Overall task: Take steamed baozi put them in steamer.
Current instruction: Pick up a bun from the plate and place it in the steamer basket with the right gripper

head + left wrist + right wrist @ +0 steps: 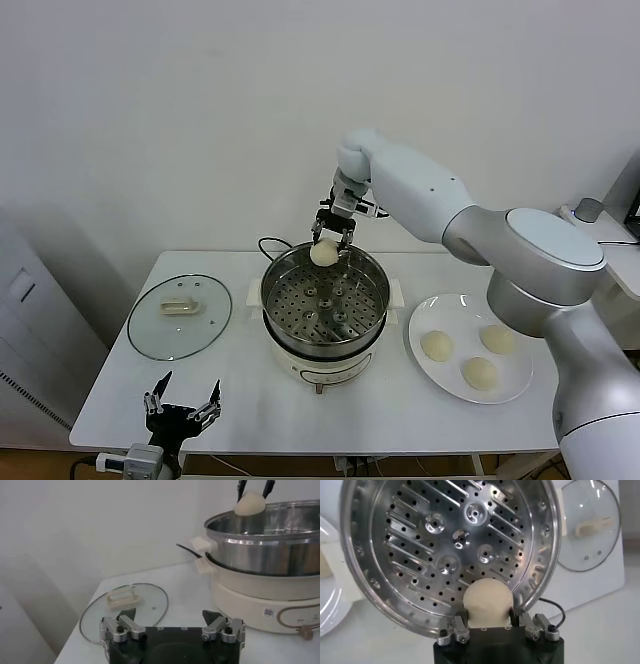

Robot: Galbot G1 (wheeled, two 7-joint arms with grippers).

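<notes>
My right gripper (pixel 325 240) is shut on one pale baozi (pixel 323 254) and holds it just above the far rim of the steel steamer (pixel 275 290). In the right wrist view the baozi (pixel 486 601) sits between the fingers over the perforated basket floor (pixel 420 555), which holds nothing. The left wrist view shows the held baozi (pixel 250 504) above the steamer's rim (pixel 270 530). Three more baozi (pixel 437 345) (pixel 497 338) (pixel 480 373) lie on the white plate (pixel 430 310) to the right. My left gripper (pixel 182 397) is open and idle near the table's front left edge.
A round glass lid (pixel 145 330) with a cream handle lies flat on the table's left side; it also shows in the left wrist view (pixel 150 600). The steamer's black cord (pixel 268 243) runs behind it. A grey cabinet (pixel 30 320) stands left of the table.
</notes>
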